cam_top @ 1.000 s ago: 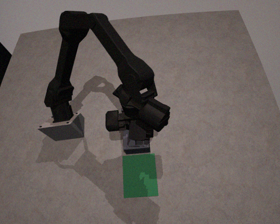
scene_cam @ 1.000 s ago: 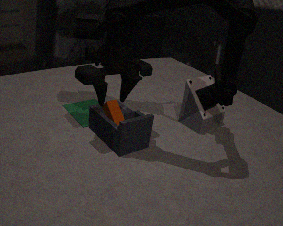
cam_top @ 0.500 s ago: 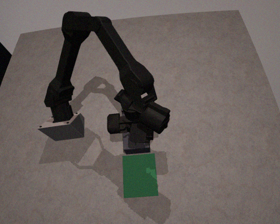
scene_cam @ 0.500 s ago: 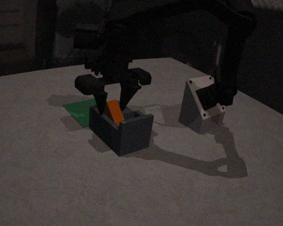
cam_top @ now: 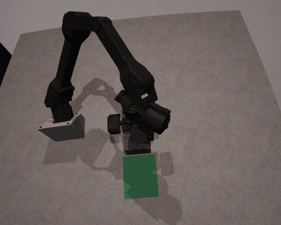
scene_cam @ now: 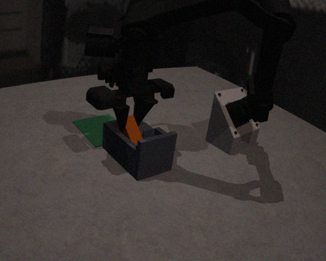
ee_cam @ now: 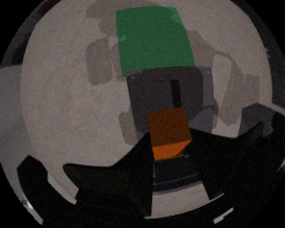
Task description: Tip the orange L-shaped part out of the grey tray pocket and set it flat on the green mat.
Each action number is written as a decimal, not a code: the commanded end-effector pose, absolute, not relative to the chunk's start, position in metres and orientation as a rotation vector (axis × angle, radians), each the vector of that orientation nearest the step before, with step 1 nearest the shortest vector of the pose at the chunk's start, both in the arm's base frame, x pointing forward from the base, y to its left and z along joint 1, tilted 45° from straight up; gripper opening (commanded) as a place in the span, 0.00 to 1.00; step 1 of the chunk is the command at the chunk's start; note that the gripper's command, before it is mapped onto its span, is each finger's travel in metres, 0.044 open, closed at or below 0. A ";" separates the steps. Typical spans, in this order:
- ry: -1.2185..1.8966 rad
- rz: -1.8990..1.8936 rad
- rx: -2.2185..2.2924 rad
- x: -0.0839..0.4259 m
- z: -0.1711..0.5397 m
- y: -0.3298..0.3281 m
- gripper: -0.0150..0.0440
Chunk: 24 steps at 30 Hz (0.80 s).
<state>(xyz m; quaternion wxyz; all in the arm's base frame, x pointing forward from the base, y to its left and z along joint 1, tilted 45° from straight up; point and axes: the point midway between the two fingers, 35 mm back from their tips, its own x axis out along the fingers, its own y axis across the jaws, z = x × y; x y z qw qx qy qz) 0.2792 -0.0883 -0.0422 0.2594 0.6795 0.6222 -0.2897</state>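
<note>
Inside the tray (cam_top: 136, 148) (scene_cam: 157, 155) (ee_cam: 137, 102), orange part (scene_cam: 133, 130) (ee_cam: 169, 128) tilts.

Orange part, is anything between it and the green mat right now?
Yes: the grey tray's wall around the orange part, on the mat side. The part would likely need lifting over it to reach the green mat.
</note>
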 end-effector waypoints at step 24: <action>1.687 -0.788 1.847 0.277 -0.026 -0.104 0.25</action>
